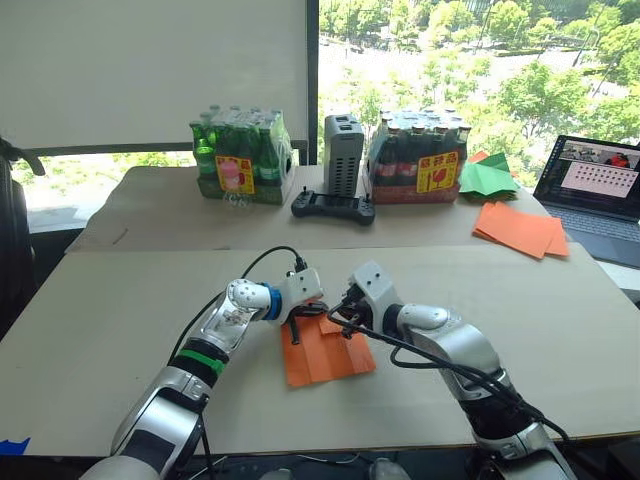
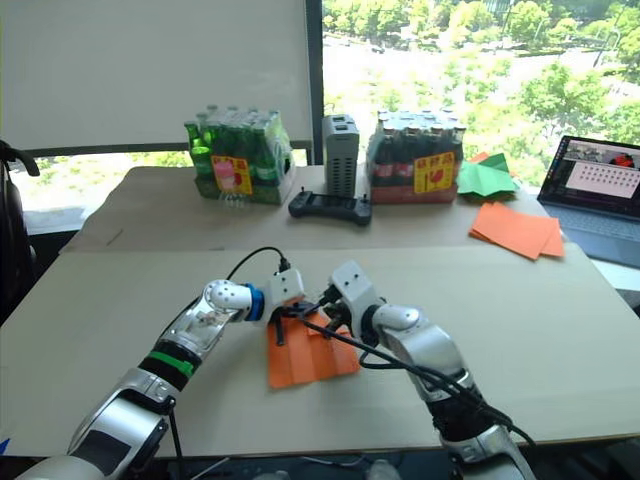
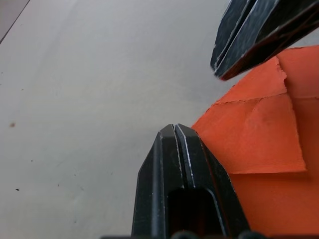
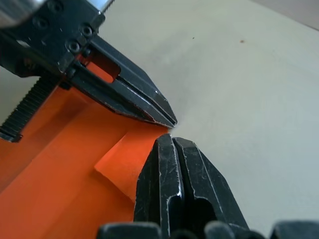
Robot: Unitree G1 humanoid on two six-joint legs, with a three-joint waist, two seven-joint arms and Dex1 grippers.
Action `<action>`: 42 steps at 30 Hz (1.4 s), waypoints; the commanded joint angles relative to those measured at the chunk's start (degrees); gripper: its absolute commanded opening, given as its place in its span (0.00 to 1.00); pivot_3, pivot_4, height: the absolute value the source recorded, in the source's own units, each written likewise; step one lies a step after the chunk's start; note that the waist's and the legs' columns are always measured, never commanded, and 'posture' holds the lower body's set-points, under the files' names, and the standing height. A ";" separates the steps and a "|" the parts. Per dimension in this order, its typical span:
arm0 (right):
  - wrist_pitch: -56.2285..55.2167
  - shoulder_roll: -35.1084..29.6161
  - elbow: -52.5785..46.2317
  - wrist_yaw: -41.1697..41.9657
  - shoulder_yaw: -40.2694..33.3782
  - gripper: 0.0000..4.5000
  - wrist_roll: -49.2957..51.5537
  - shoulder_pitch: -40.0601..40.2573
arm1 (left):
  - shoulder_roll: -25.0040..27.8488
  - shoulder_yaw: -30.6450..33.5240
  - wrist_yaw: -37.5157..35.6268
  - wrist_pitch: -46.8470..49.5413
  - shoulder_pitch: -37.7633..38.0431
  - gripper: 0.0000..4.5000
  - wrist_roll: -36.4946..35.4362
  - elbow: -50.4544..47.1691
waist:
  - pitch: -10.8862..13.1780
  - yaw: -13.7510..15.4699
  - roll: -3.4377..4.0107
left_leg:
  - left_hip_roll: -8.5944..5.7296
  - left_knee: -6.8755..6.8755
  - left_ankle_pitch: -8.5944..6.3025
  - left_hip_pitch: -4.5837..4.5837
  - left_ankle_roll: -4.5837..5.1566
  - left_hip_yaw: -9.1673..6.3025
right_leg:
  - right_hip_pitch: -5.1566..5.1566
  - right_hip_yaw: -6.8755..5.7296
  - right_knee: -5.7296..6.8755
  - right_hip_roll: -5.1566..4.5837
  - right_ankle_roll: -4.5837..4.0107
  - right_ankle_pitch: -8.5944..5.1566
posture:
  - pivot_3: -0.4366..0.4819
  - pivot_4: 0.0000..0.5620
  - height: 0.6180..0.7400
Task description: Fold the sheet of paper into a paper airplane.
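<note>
The sheet of paper (image 1: 322, 352) lies flat on the near table (image 1: 120, 320), bright orange, with creases and a small folded corner flap (image 3: 251, 144) at its far edge. Both grippers meet over that far edge, tips almost touching. My left gripper (image 1: 298, 320) is shut with nothing between its fingers, its tip (image 3: 175, 130) just beside the paper's corner. My right gripper (image 1: 336, 314) is also shut, and its tip (image 4: 170, 142) is raised above the paper's far edge. In the right wrist view the left gripper (image 4: 167, 118) points at mine from the side.
The far table holds a stack of flat orange sheets (image 1: 520, 228), green paper (image 1: 488, 177), a laptop (image 1: 598, 190), two shrink-wrapped bottle packs (image 1: 240, 158) (image 1: 420, 160), a grey box (image 1: 342, 152) and a black controller (image 1: 333, 207).
</note>
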 commanded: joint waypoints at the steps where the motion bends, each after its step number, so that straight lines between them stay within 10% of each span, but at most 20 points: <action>1: -4.06 0.69 1.64 0.06 1.25 0.00 -1.32 -1.72 | 0.16 -0.49 -0.20 0.62 0.25 0.00 0.96 -0.58 | 0.00 -0.03 0.00 | -0.01 0.00 0.00 0.00 0.00 0.01 | 0.00 0.01 0.00 0.00 -0.01 0.00 | 0.48 0.27 0.66; 42: 1.33 -3.52 -11.22 -0.23 -6.88 0.00 2.70 9.25 | 0.54 0.85 -0.18 -0.02 -0.11 0.00 -0.22 -1.30 | 0.02 0.37 -0.02 | 0.02 0.01 -0.04 0.03 0.06 -0.02 | 0.13 -0.01 -0.08 -0.01 0.48 -0.30 | 0.48 0.27 0.66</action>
